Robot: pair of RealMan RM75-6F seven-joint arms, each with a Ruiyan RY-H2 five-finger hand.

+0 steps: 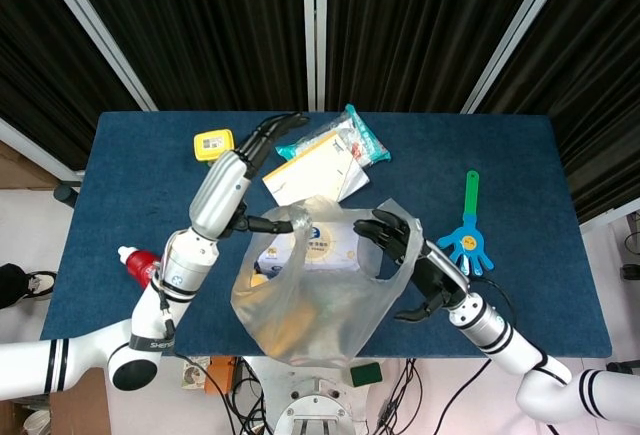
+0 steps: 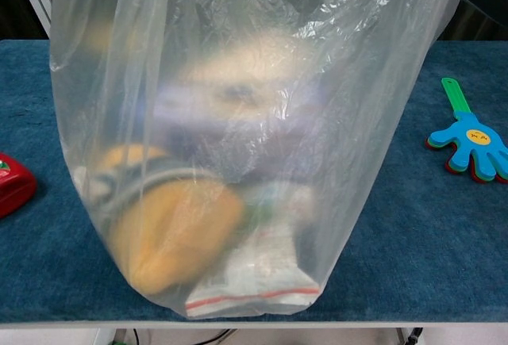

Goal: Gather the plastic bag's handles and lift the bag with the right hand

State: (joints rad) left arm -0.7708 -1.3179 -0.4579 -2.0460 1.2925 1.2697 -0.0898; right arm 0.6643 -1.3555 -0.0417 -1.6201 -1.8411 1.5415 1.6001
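At the far left of the blue desk (image 1: 120,170) a red bottle with a white cap (image 1: 140,260) lies near the left forearm, and its red body shows at the left edge of the chest view (image 2: 14,182); further back sits a small yellow box (image 1: 213,143), just left of the left hand's raised fingertips. The left hand (image 1: 238,185) hangs over the bag's left side; its upper fingers stretch up and back toward the packets, while its thumb and a lower finger reach right and pinch the bag's left handle (image 1: 297,217), which is bunched into a knot at their tips. Behind it lie a flat white and yellow packet (image 1: 315,167) and a clear packet with a teal end (image 1: 345,137), touching one another. The plastic bag (image 1: 305,300) stands at the desk's near edge, between the two hands, its mouth open; inside show a blue and white box (image 1: 330,245), and in the chest view a round orange item (image 2: 171,230) and a sealed pouch with a red line (image 2: 254,281). The right hand (image 1: 405,245) has its fingers curled through the loop of the right handle (image 1: 385,255), holding it from inside; the thumb sticks out lower down. To the right, well apart, lies a blue hand-shaped clapper with a green handle (image 1: 468,230).
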